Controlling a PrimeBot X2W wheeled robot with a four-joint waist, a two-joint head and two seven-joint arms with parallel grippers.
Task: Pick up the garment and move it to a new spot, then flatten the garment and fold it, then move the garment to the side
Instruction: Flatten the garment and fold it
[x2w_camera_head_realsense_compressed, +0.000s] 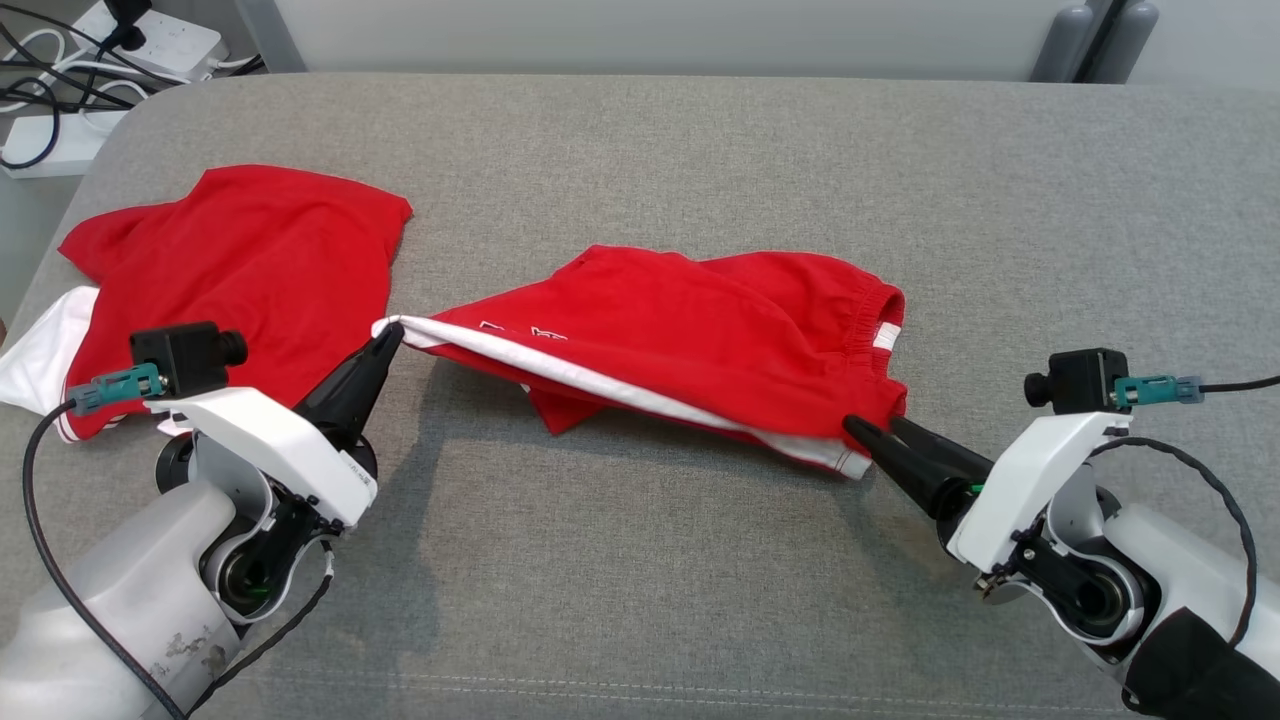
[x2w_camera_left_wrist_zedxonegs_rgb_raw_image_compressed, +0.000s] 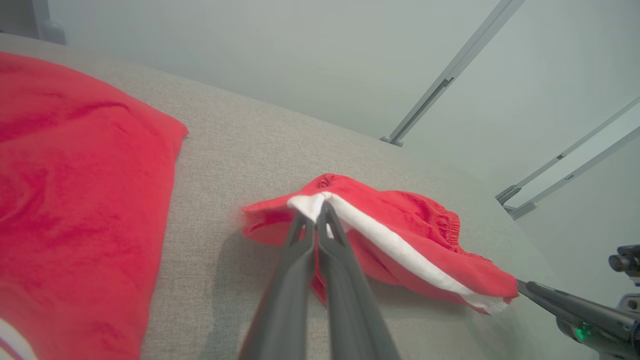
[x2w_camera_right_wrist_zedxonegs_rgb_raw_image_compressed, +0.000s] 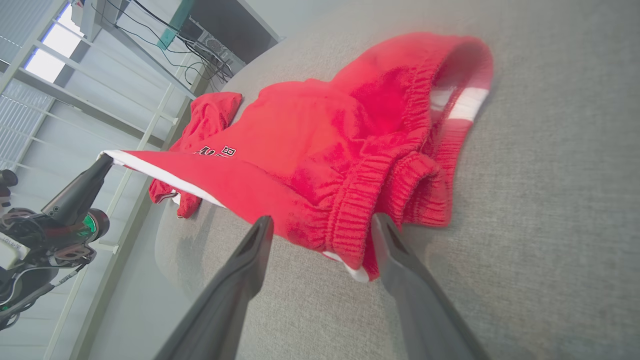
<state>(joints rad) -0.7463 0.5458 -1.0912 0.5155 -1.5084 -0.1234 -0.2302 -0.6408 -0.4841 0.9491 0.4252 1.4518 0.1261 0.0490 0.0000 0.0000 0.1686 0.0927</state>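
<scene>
Left pincer (x2w_camera_head_realsense_compressed: 392, 335) clamped on white hem corner of red shorts (x2w_camera_head_realsense_compressed: 690, 310), sagging to tabletop (x2w_camera_head_realsense_compressed: 640, 600) between pincers. Right pincer (x2w_camera_right_wrist_zedxonegs_rgb_raw_image_compressed: 321, 220) apart, straddling waistband (x2w_camera_right_wrist_zedxonegs_rgb_raw_image_compressed: 352, 220), ungripped. Risk: left pull drags waistband out before right closes; bunched elastic may slip.

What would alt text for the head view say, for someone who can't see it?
Red shorts with a white stripe lie on a grey padded surface, one white-edged corner pinched and lifted by the left tool; the open right tool sits at the waistband end. Another red garment lies at left.
</scene>
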